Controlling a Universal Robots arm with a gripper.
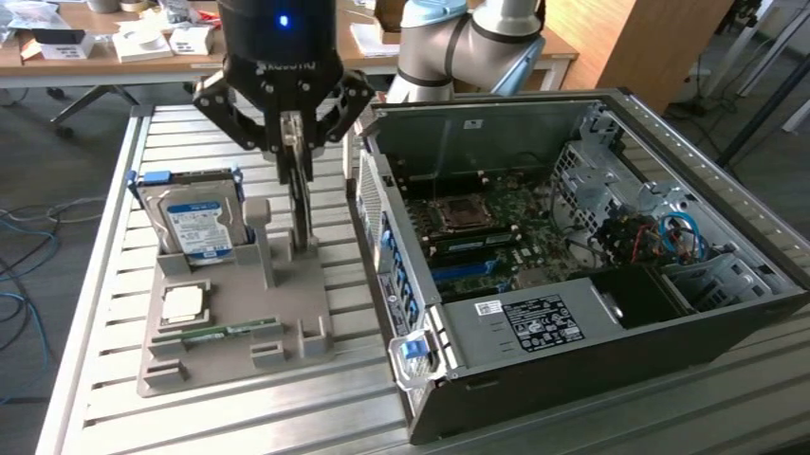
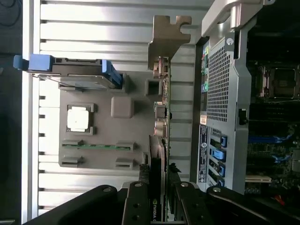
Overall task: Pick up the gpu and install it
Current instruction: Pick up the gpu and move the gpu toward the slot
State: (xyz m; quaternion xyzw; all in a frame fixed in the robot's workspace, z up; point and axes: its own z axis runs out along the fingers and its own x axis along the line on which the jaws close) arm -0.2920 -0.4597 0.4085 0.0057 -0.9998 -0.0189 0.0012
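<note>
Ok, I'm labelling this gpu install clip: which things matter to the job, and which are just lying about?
In the job: green gpu card with black cooler, black claw at it, open black computer case.
Lying about: silver hard drive with blue rails, square silver processor chip, narrow green memory stick.

The tool (image 2: 159,190) hides the near end of the edge-on gpu (image 2: 162,117).

Exterior view looks obliquely down, wrist view straight down closer; both share the parts tray (image 1: 228,355).
</note>
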